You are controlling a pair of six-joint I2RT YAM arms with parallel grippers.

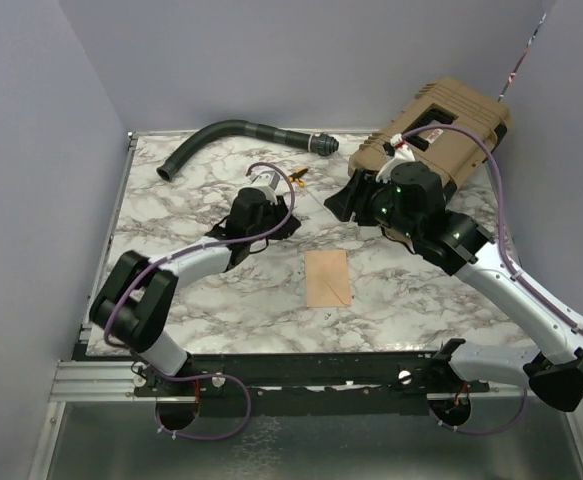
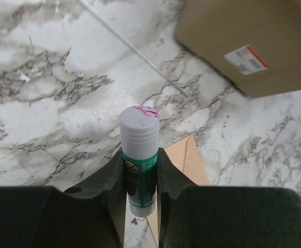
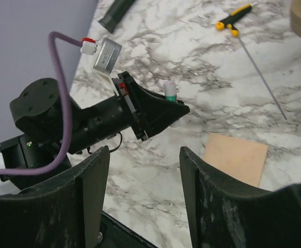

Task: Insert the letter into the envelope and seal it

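The left gripper [image 2: 140,157] squeezes a glue stick [image 2: 139,129]. The right gripper [image 3: 144,155] is open and holds nothing. The envelope [image 1: 327,278] lies flat, its long side running near to far, just right of the left gripper and a bit nearer. No letter shows.

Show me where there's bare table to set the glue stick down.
Widest bare table: the left side, between the black hose and the left arm. Also open: the near strip between the envelope and the front edge. Crowded: the far side from screwdriver to tan case, with the open right gripper between.
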